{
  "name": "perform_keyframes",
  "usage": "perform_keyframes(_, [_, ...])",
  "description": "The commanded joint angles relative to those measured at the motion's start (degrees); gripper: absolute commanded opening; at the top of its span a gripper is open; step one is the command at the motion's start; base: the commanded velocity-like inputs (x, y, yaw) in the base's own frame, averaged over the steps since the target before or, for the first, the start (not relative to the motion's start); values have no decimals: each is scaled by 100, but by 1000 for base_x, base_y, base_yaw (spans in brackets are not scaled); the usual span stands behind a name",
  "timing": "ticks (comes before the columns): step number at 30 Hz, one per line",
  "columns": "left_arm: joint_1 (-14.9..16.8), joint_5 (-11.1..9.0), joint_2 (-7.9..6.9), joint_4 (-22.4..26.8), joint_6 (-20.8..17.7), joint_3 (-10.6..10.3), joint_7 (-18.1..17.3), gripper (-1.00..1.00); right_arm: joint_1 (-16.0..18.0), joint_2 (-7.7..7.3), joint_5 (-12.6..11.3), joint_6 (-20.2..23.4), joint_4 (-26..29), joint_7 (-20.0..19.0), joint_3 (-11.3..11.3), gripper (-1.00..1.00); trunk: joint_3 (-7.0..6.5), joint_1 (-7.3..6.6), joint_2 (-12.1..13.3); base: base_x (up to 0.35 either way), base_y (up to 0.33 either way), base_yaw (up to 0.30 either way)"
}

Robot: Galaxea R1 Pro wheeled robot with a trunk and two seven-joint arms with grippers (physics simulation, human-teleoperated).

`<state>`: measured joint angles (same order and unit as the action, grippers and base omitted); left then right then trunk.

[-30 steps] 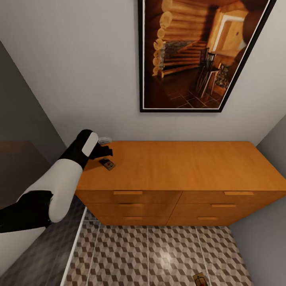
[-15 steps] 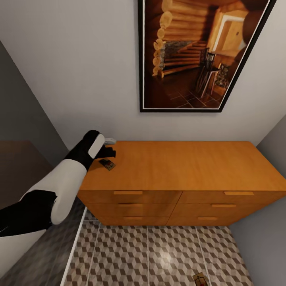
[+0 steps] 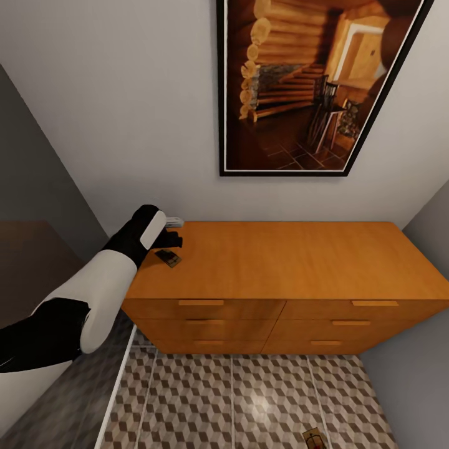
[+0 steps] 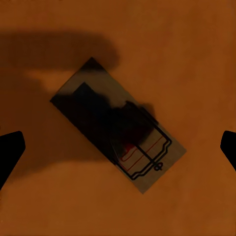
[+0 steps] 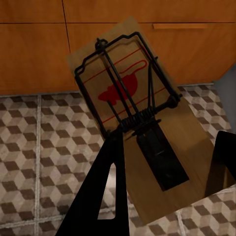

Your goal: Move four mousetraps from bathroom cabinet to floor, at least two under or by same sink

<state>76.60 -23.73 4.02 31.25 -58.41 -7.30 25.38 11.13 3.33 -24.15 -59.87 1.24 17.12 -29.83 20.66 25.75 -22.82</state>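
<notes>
On the left end of the orange-brown cabinet [image 3: 280,255] top lies a mousetrap [image 3: 168,257]. My left gripper [image 3: 169,240] hovers just over it, open. In the left wrist view the mousetrap [image 4: 147,157] lies slantwise between the widely spread fingertips [image 4: 10,152], partly in their shadow. My right gripper [image 5: 169,147] is shut on another mousetrap [image 5: 128,93], held above the cube-patterned bathroom floor [image 5: 34,142] in front of the cabinet drawers [image 5: 34,54]. That mousetrap [image 3: 313,438] shows at the bottom edge of the head view. The sink is out of view.
A large framed picture [image 3: 299,87] hangs on the white wall above the cabinet. A grey wall [image 3: 411,374] closes the right side. A dark surface [image 3: 25,262] and a white strip [image 3: 118,386] border the floor [image 3: 249,393] at the left.
My left arm has moved a little to the right over the cabinet's left end and has held still for the last half second. The mousetraps have not shifted.
</notes>
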Motion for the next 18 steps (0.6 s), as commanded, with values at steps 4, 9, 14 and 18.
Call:
perform_keyframes(4, [5,-61,-17,4,-13,-18,50,100,3,1,-28,-13,-4,37,-50,-100,9,3,-10,0,0,0])
perform_keyframes(9, [5,-67,-42,6,-13,2,47,100,3,1,-28,-13,-4,37,-50,-100,9,3,-10,0,0,0])
perform_keyframes(14, [5,-70,-56,4,-13,15,47,100,3,1,-28,-13,-3,38,-50,-100,9,3,-10,0,0,0])
perform_keyframes(18, [5,-70,-59,4,-13,12,46,100,3,1,-28,-13,-4,38,-50,-100,9,3,-10,0,0,0])
